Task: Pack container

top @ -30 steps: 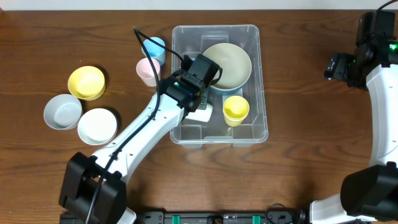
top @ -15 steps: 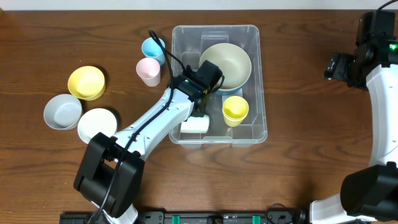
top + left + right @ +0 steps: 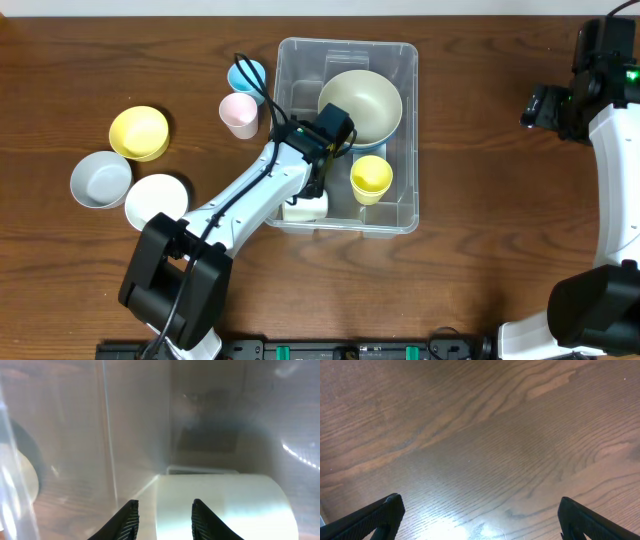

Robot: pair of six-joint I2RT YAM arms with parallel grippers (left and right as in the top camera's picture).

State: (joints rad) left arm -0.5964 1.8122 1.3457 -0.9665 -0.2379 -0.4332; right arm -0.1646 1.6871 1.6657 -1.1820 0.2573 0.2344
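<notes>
The dark wood-grain table (image 3: 500, 150) carries the container (image 3: 405, 215), a clear, ribbed, round-cornered bin at centre. Inside are a smooth round pale-green bowl (image 3: 365, 100) at the far end, a yellow cup (image 3: 371, 177), and a white cup (image 3: 305, 208) on its side near-left. The left gripper (image 3: 165, 506) is slightly parted before that cup, pinching nothing. The right gripper (image 3: 480, 501) is spread wide over bare wood, far right.

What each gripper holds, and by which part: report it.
Right gripper: nothing, open over the table. Left gripper: inside the container; a hold cannot be told.

Count stood at four bowls: yellow bowl (image 3: 139, 133), grey bowl (image 3: 101, 179), white bowl (image 3: 156, 201), pale bowl (image 3: 360, 103) | four cups: blue cup (image 3: 246, 75), pink cup (image 3: 239, 115), yellow cup (image 3: 371, 177), white cup | one container (image 3: 305, 65)
</notes>
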